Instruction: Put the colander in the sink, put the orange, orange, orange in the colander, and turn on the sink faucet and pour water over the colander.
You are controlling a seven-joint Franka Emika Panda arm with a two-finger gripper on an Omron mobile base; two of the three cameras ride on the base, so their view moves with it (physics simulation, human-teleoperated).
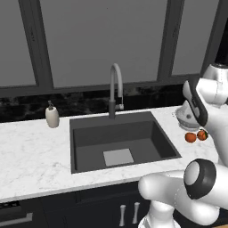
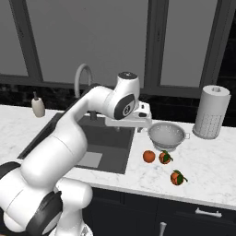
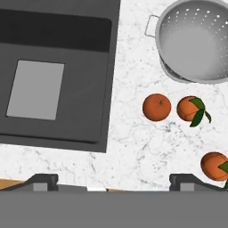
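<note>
We see the shiny colander (image 3: 194,41) upright on the counter right of the dark sink (image 3: 53,80), three oranges (image 3: 156,107) just before it, two with leaves; the gooseneck faucet (image 1: 115,89) stands behind the basin

Three oranges (image 3: 156,107), one colander (image 3: 196,40)

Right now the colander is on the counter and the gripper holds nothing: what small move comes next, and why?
Probably carry the open gripper toward the colander and line it up over the near rim. The colander sits empty on the counter right of the sink, with the three oranges beside it, so it has to go in first, and the gripper hangs short of it.
</note>
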